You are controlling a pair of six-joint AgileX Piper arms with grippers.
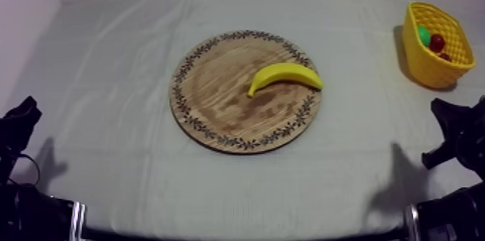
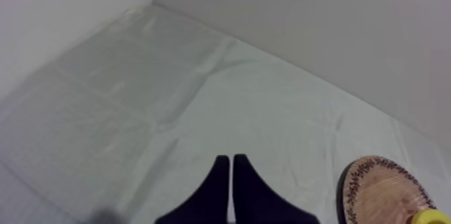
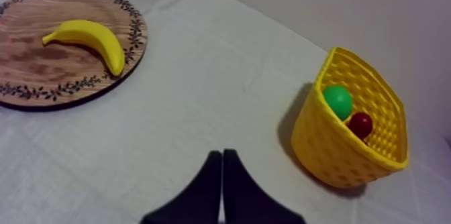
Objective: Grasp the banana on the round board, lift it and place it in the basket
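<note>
Both pairs of jaws were pressed together on nothing, each a narrow black wedge. Our left jaws hung over bare cloth with the wooden board off to their right. Our right jaws hung over the cloth on the near side, just in front of the yellow basket.

The banana lay flat on the right half of the board, its curve arching toward the far side and nothing touching it. The basket stood well apart from it at the far right of the counter. It held a round green fruit and a small red fruit.

We judged that the pick had not yet begun. The right arm seemed the better choice, being on the basket's side. To do it well, we would spread the jaws wide, come down over the banana's thick middle, and close across its narrow width rather than along the curve. We would then lift clear of the board before moving right, and let go low over the basket's opening so that the banana did not bounce off the fruit inside.

The grey-white cloth lay smooth with faint creases, and a plain pale wall ran behind the counter.
</note>
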